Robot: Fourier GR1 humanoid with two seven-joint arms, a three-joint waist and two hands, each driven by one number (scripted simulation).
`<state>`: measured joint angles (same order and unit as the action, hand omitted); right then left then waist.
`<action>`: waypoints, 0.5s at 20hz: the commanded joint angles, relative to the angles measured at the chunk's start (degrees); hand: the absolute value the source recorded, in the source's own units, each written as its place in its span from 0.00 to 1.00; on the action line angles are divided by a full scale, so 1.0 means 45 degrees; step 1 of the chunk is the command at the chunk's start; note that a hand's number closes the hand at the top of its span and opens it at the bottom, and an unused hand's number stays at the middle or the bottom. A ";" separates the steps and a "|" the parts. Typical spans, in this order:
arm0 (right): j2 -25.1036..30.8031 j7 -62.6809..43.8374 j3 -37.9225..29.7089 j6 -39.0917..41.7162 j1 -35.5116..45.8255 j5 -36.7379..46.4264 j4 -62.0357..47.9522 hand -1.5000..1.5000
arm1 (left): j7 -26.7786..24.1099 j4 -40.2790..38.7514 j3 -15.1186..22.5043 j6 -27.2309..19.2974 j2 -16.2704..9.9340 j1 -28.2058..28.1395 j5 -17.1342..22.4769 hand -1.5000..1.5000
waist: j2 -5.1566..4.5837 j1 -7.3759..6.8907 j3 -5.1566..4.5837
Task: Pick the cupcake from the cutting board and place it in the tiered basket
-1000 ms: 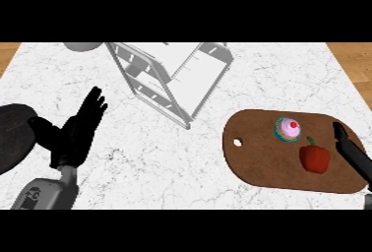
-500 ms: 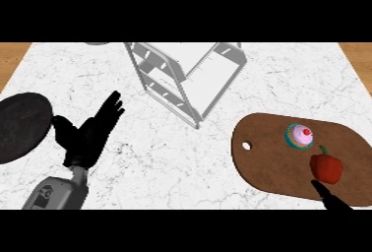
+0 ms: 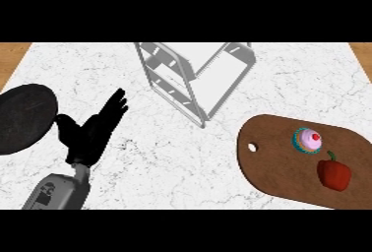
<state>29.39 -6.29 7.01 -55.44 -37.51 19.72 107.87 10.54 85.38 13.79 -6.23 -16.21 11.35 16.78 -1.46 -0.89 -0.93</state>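
Note:
A cupcake point(image 3: 309, 140) with pink icing, a red cherry and a teal wrapper sits on the brown cutting board point(image 3: 276, 162) at the right. Near the view's top middle stands the grey wire tiered basket point(image 3: 196, 78). My left hand point(image 3: 91, 133) rests open at the lower left, fingers pointing up and far from the cupcake. No right hand shows in the head view.
A red bell pepper point(image 3: 334, 173) lies on the board just below the cupcake. A black round plate point(image 3: 22, 118) sits at the left edge beside my left hand. White marble counter point(image 3: 160, 162) spreads between hand and board.
My right hand, which lay over the board's right side, has drawn back out of view. The view has shifted, so the board and basket sit further right and the black plate shows more.

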 commanded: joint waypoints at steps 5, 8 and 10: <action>0.0132 -0.5189 0.0178 0.1551 0.0341 0.2753 0.1675 0.00 | -0.0050 -0.0143 0.0154 0.0261 0.0085 0.0294 -0.0067 0.50 | -0.0158 -0.0758 -0.0011; 0.0004 -0.7263 0.0111 0.2498 0.0573 0.4333 0.1984 0.00 | 0.0124 -0.0317 0.0247 0.0163 0.0314 0.0547 -0.0110 0.50 | -0.0095 -0.0588 0.0026; 0.0056 -0.8545 -0.0226 0.3365 0.1284 0.4976 0.1622 0.00 | 0.0151 -0.0125 0.0333 0.0335 0.0277 0.0515 -0.0051 0.50 | -0.0136 -0.0925 0.0028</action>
<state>29.61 -34.27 7.10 -45.55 -34.84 35.90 115.08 11.18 84.88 14.93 -5.49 -15.17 13.40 16.36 -1.94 -3.89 -0.86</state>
